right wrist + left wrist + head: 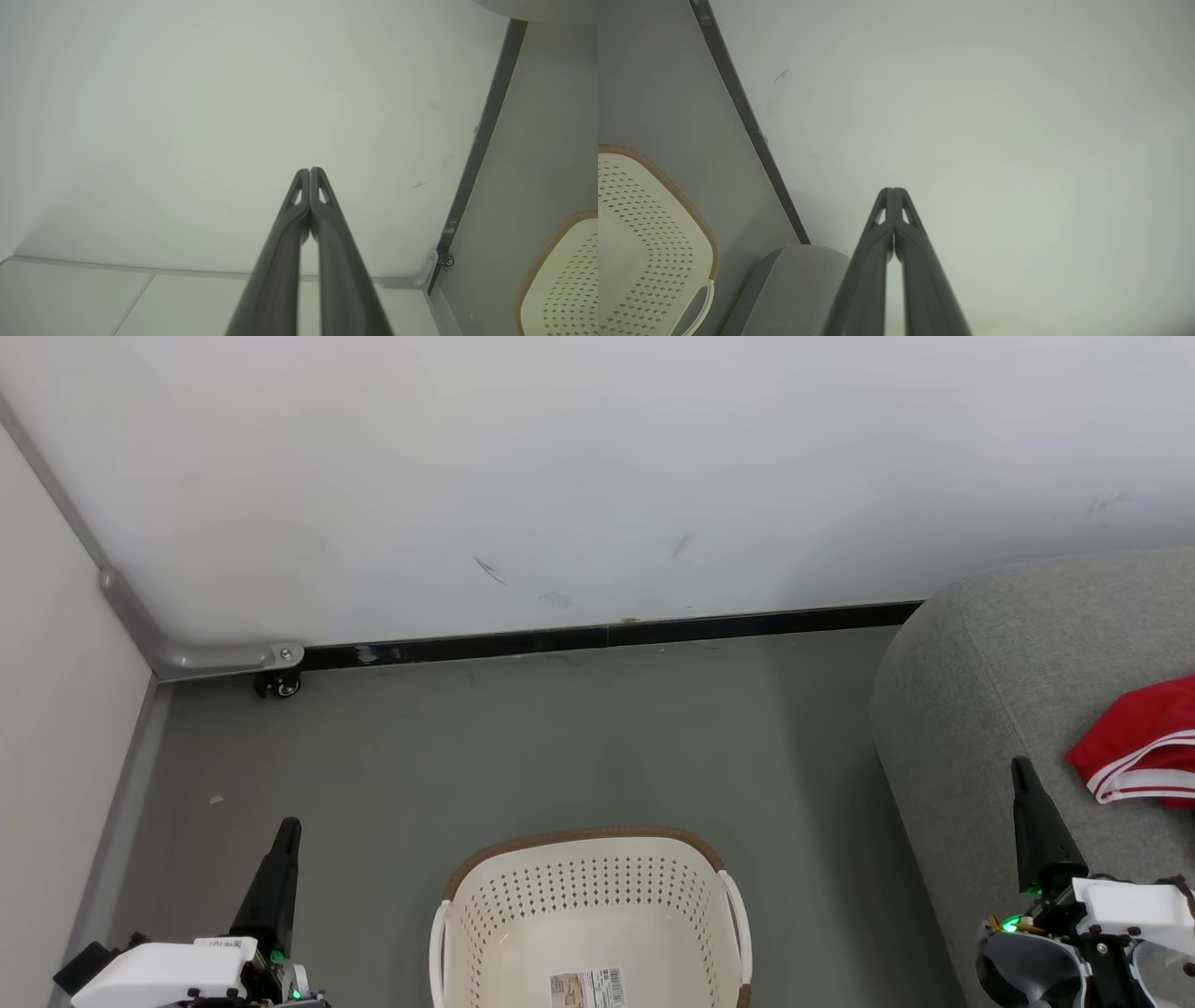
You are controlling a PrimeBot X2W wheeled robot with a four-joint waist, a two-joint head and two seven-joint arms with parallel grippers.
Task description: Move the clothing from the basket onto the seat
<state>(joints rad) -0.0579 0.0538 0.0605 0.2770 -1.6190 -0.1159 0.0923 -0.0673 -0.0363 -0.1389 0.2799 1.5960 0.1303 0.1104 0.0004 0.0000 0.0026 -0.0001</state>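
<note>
My left gripper (pixel 288 825), lower left, and right gripper (pixel 1020 764), lower right: fingers pressed together, holding nothing. Clothing (pixel 1144 737) lies on seat (pixel 980 691), right edge; striped hem toward frame bottom, long axis left-right

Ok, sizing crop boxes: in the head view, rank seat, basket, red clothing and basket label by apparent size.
1. seat, though cut off by the frame edge
2. basket, also cut off
3. clothing, cut at the right edge
4. label
</note>
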